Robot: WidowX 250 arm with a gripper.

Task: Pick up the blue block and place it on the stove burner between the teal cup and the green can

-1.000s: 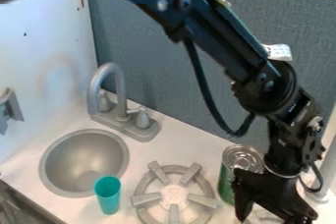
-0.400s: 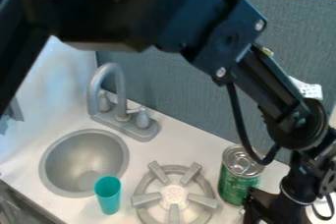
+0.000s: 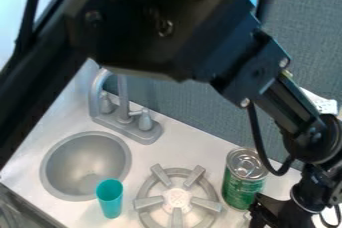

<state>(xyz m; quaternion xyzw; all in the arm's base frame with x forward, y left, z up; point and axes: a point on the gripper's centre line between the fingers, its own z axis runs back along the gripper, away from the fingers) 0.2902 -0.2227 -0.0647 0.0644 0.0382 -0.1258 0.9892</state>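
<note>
The hand [image 3: 262,214], whose grip I cannot tell, hangs at the lower right of the frame near the green can [image 3: 242,188], which stands upright beside the burner [image 3: 177,198], seemingly steadied by its flat base on the bench [image 3: 194,148].

1. The black gripper [image 3: 275,213] is seen at the lower right, near a green can [image 3: 242,186] that is stood upright.
2. A gray burner [image 3: 178,198] is set left of the can.
3. A teal cup [image 3: 110,203] is placed upright between the burner and a round gray sink [image 3: 81,158].
4. The faucet [image 3: 122,106], behind the sink, is partly covered by the black arm [image 3: 167,37].
5. The white counter [image 3: 190,144] is backed by a blue-gray panel [image 3: 184,99].
</note>
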